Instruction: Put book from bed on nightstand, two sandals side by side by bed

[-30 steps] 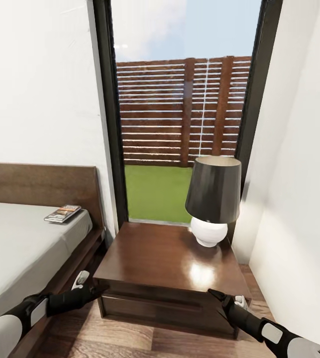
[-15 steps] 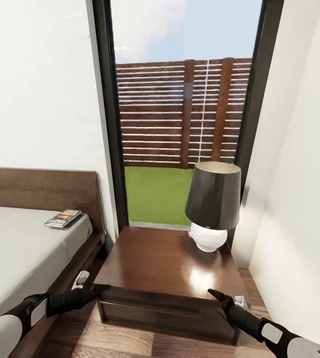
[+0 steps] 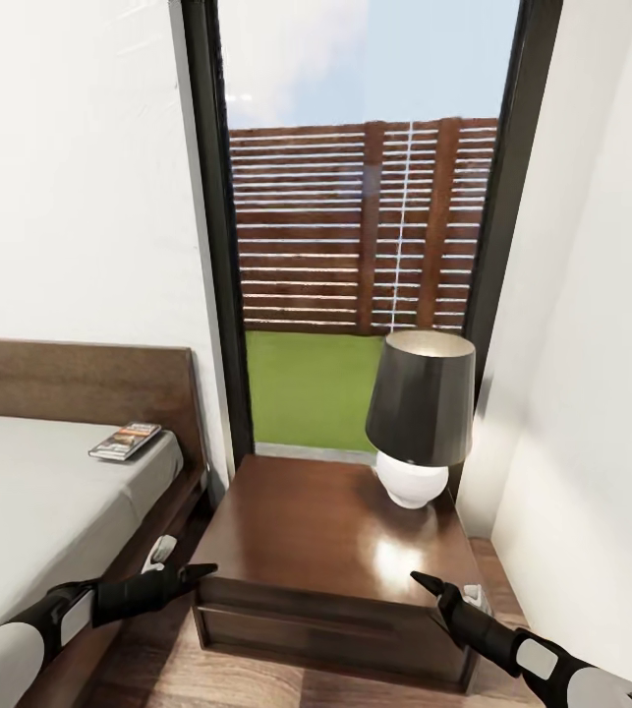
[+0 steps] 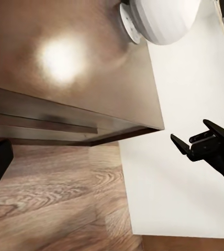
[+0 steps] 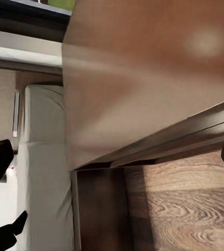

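The book [image 3: 125, 441] lies flat on the light-grey mattress of the bed [image 3: 30, 511], at its corner by the dark headboard [image 3: 80, 382]. Right of the bed stands the nightstand [image 3: 316, 521], its glossy top bare at the front. My left gripper [image 3: 201, 568] hovers at the nightstand's front left corner, above the level of its top, open and empty. My right gripper [image 3: 420, 581] is at the nightstand's front right corner, open with nothing in it; the left wrist view shows the right gripper [image 4: 189, 130] with fingers spread. The sandals are out of view.
A lamp [image 3: 421, 413] with a black shade and white base stands on the nightstand's back right. A tall black-framed window [image 3: 355, 246] is behind, and a white wall [image 3: 591, 393] runs close on the right. Wood-plank floor [image 3: 257, 683] lies in front.
The whole picture has slid down a little as the camera moved. Both arms keep the same pose and the book has stayed put.
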Motion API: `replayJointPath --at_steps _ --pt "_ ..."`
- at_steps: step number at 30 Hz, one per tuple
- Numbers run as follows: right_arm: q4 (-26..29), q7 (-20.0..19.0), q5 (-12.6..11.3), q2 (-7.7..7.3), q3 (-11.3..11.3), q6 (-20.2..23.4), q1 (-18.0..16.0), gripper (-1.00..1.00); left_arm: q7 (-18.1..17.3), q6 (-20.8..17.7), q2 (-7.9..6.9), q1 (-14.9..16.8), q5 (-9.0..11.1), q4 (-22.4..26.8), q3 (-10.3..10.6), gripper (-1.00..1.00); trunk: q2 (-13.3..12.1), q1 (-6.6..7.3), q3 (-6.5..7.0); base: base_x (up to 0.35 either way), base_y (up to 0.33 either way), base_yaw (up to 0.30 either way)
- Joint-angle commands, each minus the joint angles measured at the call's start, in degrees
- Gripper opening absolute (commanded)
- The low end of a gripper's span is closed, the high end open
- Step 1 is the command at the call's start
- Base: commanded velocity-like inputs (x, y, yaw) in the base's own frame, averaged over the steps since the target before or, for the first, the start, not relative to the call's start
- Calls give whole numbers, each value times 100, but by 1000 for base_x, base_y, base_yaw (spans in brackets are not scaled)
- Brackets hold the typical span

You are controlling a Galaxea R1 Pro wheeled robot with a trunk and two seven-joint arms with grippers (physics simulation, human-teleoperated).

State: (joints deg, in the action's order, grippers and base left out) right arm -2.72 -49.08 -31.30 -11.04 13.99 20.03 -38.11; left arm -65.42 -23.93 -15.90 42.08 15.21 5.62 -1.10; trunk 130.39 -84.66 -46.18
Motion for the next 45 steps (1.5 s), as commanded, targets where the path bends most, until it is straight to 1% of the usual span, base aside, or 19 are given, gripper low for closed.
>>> replayJointPath --at_steps 1,39,45 --pt "-18 -14 -7 -3 42 45 -9 100 -14 -60 -1 2 8 1 -4 100 -39 24 12 0 0 0" --pt "-18 -14 -17 5 46 37 -11 100 -27 -18 0 2 8 1 -4 100 -1563 858 694 0 0 0" --pt "-18 -14 -17 5 44 37 -11 100 -33 -12 0 2 8 1 -1 100 -1563 858 694 0 0 0"
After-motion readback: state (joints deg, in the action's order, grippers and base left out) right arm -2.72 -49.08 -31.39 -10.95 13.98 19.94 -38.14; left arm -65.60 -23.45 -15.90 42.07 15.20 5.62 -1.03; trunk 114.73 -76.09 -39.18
